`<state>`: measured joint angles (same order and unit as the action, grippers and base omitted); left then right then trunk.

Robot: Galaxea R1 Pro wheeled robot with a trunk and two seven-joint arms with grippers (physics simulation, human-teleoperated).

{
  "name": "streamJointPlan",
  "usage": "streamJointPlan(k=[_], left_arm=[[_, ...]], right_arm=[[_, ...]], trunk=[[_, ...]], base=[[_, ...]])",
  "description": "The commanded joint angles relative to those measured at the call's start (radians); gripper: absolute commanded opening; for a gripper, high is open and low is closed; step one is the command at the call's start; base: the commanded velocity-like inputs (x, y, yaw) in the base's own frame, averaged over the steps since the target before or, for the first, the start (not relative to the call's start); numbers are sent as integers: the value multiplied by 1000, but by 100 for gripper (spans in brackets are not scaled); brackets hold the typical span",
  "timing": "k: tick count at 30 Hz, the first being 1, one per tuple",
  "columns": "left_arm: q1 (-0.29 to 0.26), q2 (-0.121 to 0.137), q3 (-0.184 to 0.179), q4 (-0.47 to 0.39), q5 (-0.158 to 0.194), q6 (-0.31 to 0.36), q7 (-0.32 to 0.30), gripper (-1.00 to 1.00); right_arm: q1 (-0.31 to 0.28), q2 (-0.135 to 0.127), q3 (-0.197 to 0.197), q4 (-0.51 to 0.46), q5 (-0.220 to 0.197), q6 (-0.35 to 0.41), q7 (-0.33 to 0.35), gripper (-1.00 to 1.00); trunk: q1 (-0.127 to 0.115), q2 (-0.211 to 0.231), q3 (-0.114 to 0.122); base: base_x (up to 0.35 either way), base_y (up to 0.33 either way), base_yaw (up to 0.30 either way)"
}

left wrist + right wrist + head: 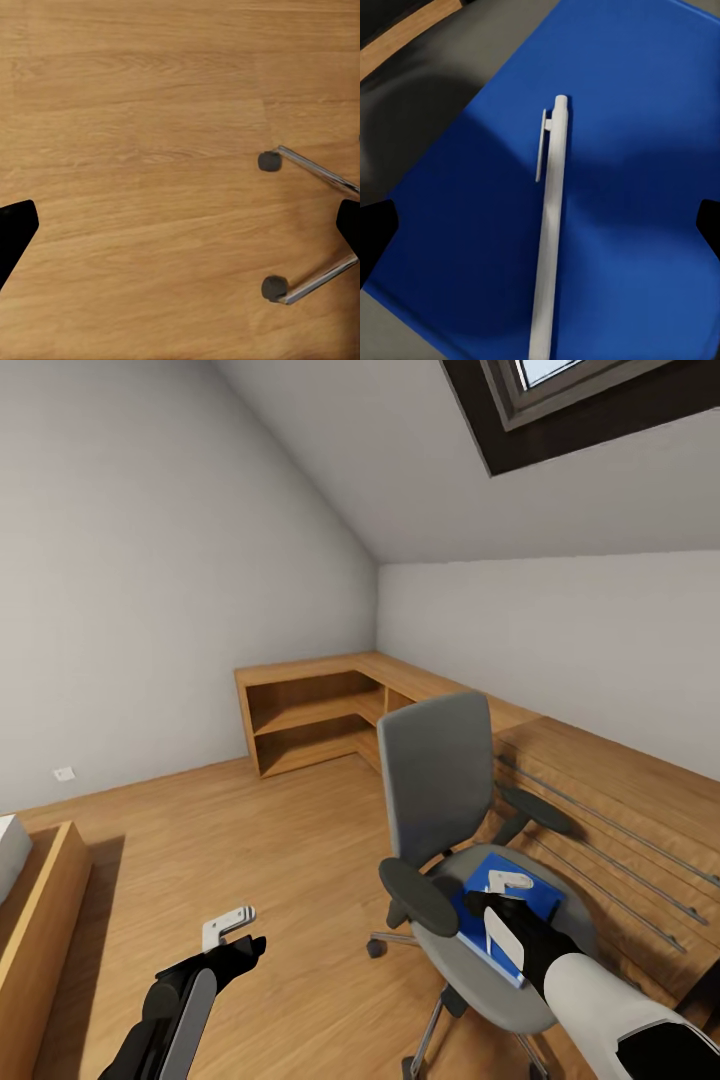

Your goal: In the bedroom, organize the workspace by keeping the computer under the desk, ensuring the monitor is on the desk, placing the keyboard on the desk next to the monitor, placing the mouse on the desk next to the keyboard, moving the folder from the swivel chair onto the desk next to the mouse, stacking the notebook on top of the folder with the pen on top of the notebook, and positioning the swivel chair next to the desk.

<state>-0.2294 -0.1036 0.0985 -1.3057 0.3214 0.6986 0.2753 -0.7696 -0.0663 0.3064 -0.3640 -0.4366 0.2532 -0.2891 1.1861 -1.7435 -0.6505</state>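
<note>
right gripper apart over pen, folder | armrest beside | contact unclear

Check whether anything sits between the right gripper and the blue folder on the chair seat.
Yes: a white pen lies on top of the folder, directly under the right gripper, which hangs just above the swivel chair. The pen covers only a narrow strip; the rest of the blue cover is bare.

Soft, even daylight from the skylight overhead, pale walls bright, faint shadows on the wooden floor — a broad dim shadow across the folder, wide-angle stretch at the edges.
</note>
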Motion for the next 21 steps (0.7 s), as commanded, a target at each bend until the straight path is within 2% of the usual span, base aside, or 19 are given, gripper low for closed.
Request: streamJointPlan(k=[1,6,19,21], left_arm=[[-1,-1,1,-1,11,4,8,100],[0,-1,1,-1,10,3,8,100],[-1,-1,1,-1,10,4,8,100],[-1,-1,1,-1,10,4,8,100]], right_arm=[[0,-1,8,-3,-7,6,-7,100],[0,-1,8,-3,-8,6,-7,100],[0,-1,9,-3,-8,6,-6,100],[0,-1,9,-3,-7,6,-6,100]], trunk=[[0,-1,-1],[15,-29,-14],[15,-29,-14],[23,-43,-20]], base=[[0,0,0],[0,0,0],[0,0,0],[0,0,0]])
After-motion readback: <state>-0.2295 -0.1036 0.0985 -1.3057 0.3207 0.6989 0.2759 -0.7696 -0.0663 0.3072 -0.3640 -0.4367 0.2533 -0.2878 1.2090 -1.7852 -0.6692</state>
